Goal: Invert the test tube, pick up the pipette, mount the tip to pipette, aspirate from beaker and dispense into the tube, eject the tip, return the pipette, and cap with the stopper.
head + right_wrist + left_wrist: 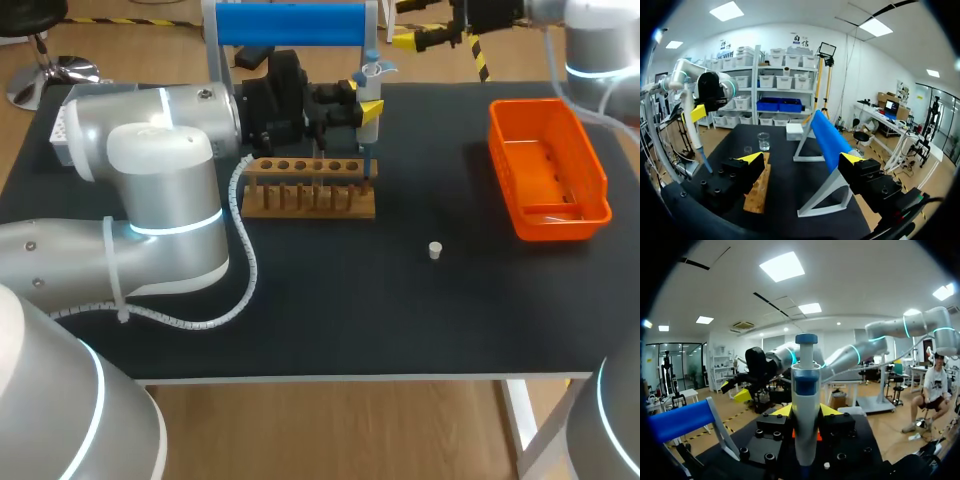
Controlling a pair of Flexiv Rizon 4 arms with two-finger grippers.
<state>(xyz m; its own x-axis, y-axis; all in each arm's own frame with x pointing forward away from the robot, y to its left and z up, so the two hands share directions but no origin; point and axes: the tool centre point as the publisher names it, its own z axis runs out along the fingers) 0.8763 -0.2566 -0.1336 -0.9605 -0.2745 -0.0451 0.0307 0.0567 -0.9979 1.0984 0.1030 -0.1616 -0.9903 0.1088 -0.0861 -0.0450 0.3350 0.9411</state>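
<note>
My left gripper (345,103) is shut on the white and blue pipette (369,108), holding it upright. Its thin tip (368,165) points down at the right end of the wooden tube rack (310,198). From the left wrist the pipette (805,405) stands between the yellow fingertips (782,410). The small white stopper (435,250) lies on the black table right of the rack. My right gripper (430,38) is open and empty beyond the table's far edge. The right wrist view shows its wide-apart gripper (802,165), the glass beaker (763,141), the rack (758,192) and the held pipette (694,127).
An orange bin (548,170) sits at the table's right side. A blue stand (290,25) stands at the far edge behind the rack. A white box (60,128) sits at the far left, partly behind my left arm.
</note>
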